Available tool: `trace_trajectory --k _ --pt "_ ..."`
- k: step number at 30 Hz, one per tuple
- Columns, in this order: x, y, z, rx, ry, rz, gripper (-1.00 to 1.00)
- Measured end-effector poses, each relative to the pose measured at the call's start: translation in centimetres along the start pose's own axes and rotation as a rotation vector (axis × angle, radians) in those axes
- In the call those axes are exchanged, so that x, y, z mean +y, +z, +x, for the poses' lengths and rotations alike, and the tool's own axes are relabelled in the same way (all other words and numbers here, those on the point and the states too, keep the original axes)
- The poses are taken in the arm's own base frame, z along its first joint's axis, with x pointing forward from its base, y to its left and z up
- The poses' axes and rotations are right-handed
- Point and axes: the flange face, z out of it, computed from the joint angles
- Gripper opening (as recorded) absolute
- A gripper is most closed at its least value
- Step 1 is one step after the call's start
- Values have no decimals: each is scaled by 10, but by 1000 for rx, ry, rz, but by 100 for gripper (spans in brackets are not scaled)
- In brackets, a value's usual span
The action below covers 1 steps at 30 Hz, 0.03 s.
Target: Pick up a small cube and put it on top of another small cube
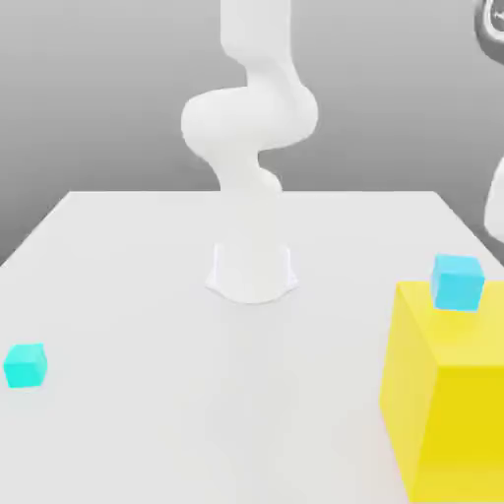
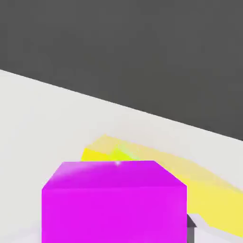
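The small magenta cube (image 2: 114, 204) sits very close in front of the hand camera and looks large there. A dark grey part of the hand (image 2: 191, 228) pokes out beside the cube's edge. Behind the cube lies the big yellow block (image 2: 209, 190) on the white table (image 2: 38, 123). Whether the cube is held or resting on something I cannot tell. In the exterior view the white arm (image 1: 251, 128) rises from its base (image 1: 251, 271) and leaves the top of the picture; a white piece of it (image 1: 495, 202) shows at the exterior view's right edge.
The yellow block (image 1: 453, 404) stands at the exterior view's front right. One small cyan cube (image 1: 458, 281) is at the block's far top edge. Another cyan cube (image 1: 25, 365) lies on the table (image 1: 148, 295) at the exterior view's left.
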Motion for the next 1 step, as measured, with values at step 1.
trace_trajectory --k 1 --pt "0 0 0 0 0 0 100"
